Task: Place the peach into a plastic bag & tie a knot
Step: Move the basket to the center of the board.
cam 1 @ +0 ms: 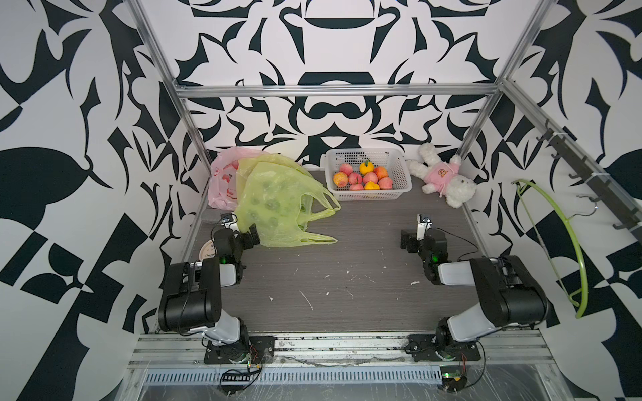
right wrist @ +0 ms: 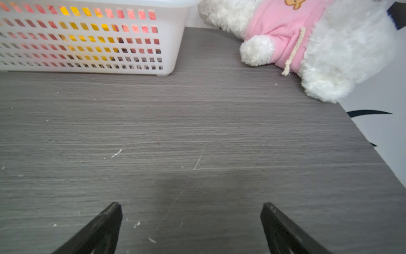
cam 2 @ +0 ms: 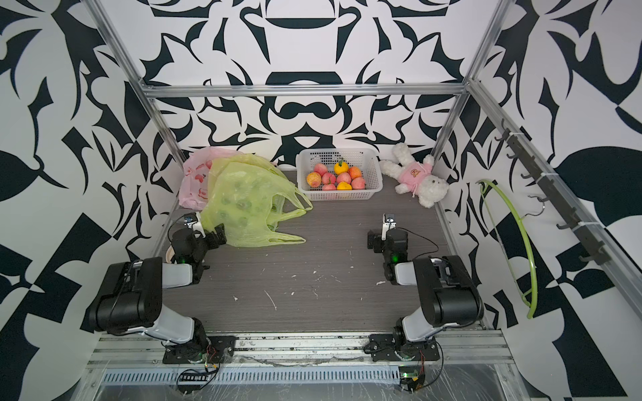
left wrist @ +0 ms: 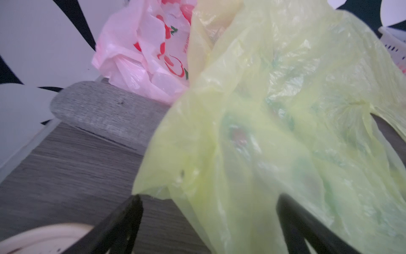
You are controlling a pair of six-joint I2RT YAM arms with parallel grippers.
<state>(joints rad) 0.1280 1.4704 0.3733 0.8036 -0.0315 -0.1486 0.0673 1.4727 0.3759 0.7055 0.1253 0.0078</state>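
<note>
The pink bag's (left wrist: pixel 140 55) red writing is too small to read. The yellow bag (cam 1: pixel 274 201) lies between the left gripper's (left wrist: pixel 210 199) spread jaws. The right gripper (right wrist: pixel 191 205) is spread too. The peaches (cam 1: pixel 354 178) sit upper middle, well apart from both.

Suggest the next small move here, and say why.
Probably close the left gripper on the yellow-green plastic bag: the wrist view shows its film lying between the open jaws. Nothing is held yet, the peaches sit in the white basket, and the right gripper is open over the table.
</note>
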